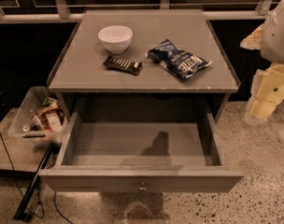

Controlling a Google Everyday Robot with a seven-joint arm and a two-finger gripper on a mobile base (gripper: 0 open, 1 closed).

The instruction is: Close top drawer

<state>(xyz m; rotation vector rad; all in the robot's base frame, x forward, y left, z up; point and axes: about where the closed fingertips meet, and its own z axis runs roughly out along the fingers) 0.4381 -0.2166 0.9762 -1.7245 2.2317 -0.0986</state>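
Observation:
The top drawer (141,180) of the grey cabinet is pulled far out toward me. Its plain grey inside (132,143) holds nothing. Its flat front has one small round metal knob (142,187) at the middle. The drawer fronts below it are hidden under it. My arm is at the right edge of the view, white above and pale yellow below. My gripper (259,110) hangs to the right of the cabinet, beyond the drawer's right side wall and apart from it.
On the cabinet top (81,73) stand a white bowl (115,38), a dark snack bar (123,65) and a dark chip bag (178,58). A clear bin of rubbish (37,113) sits on the floor at the left. A black rod and cables (32,190) lie beside the drawer's left corner.

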